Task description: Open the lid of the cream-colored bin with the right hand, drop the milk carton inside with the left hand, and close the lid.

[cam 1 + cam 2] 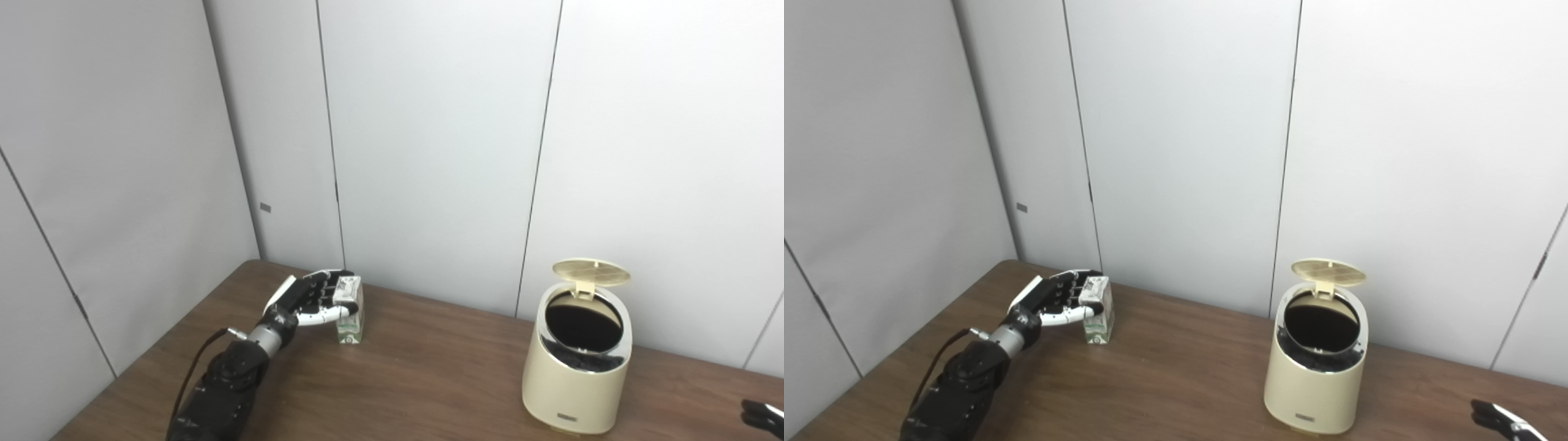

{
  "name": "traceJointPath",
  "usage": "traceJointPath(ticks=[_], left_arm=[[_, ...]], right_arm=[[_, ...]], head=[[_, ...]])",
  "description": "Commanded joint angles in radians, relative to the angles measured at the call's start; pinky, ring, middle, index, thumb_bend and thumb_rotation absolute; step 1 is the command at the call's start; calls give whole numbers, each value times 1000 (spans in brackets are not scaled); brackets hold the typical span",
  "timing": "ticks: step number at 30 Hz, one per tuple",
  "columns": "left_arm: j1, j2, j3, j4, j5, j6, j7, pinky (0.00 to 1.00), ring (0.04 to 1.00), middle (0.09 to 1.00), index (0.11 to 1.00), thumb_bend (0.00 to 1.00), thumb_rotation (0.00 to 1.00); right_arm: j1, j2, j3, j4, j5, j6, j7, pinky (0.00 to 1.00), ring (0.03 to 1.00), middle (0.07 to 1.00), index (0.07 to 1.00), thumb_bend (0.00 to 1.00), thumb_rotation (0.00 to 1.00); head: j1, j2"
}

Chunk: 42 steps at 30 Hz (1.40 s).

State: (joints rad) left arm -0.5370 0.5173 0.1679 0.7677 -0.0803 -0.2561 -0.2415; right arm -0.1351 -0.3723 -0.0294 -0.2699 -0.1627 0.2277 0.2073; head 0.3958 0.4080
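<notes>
The cream-colored bin (576, 373) stands on the right of the table with its round lid (591, 273) tipped up and the dark opening showing. The small white and green milk carton (350, 318) stands upright on the table at the far left. My left hand (309, 301) wraps it, with the thumb across its front and the fingers behind its far side. The carton's base rests on the table. Only the dark fingertips of my right hand (762, 418) show at the bottom right corner, low and to the right of the bin, apart from it.
The brown wooden table (429, 380) sits in a corner of grey panel walls, which run close behind the carton and the bin. A wide stretch of tabletop lies between the carton and the bin.
</notes>
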Motion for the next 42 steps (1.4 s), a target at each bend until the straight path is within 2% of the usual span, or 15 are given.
traceJointPath(ticks=[1, 11, 21, 26, 29, 34, 35, 37, 39, 42], left_arm=[[-39, 29, 5, -8, 2, -24, 21, 781, 818, 825, 817, 575, 69], [-33, 16, -5, 16, 1, -30, 33, 815, 824, 830, 822, 516, 1], [-54, 4, -11, 64, -4, -31, 37, 825, 834, 837, 822, 587, 0], [-63, -4, -16, 85, 3, -45, 51, 807, 816, 826, 805, 587, 0], [-69, -10, -32, 96, 53, -71, 122, 717, 741, 774, 770, 621, 0], [-79, -45, -35, 107, 118, -107, 283, 527, 564, 602, 650, 716, 0], [-80, -51, -38, 107, 132, -113, 314, 484, 533, 547, 627, 633, 0], [-82, -64, -43, 108, 158, -115, 368, 392, 465, 472, 548, 543, 0], [-82, -74, -45, 107, 175, -107, 401, 348, 431, 449, 529, 521, 0], [-81, -83, -51, 111, 191, -109, 428, 339, 422, 444, 529, 518, 0]], right_arm=[[-28, -25, -14, -33, 7, -9, 2, 432, 656, 846, 838, 881, 382], [-26, -33, -13, -49, 8, 5, 7, 436, 662, 854, 835, 888, 404], [-21, -39, -11, -43, 8, -9, 5, 421, 659, 846, 831, 882, 396], [-20, -37, -10, -43, 8, -8, 5, 406, 649, 843, 832, 885, 409], [-18, -37, -10, -47, 7, 1, 5, 399, 649, 844, 833, 888, 419], [-13, -35, -10, -39, 5, -20, 0, 404, 633, 840, 837, 859, 411], [-12, -33, -10, -39, 7, -23, -1, 401, 628, 839, 837, 853, 410], [-8, -31, -9, -39, 6, -31, -3, 408, 619, 837, 837, 844, 404], [-4, -29, -8, -40, 1, -33, -7, 425, 629, 836, 838, 836, 399], [1, -25, -8, -45, -6, -25, -11, 433, 630, 836, 838, 828, 387]], head=[[-1, 1], [-7, 9], [-12, 15], [-12, 17], [-11, 18], [-8, 20], [-7, 20], [-8, 20], [-9, 21], [-12, 24]])
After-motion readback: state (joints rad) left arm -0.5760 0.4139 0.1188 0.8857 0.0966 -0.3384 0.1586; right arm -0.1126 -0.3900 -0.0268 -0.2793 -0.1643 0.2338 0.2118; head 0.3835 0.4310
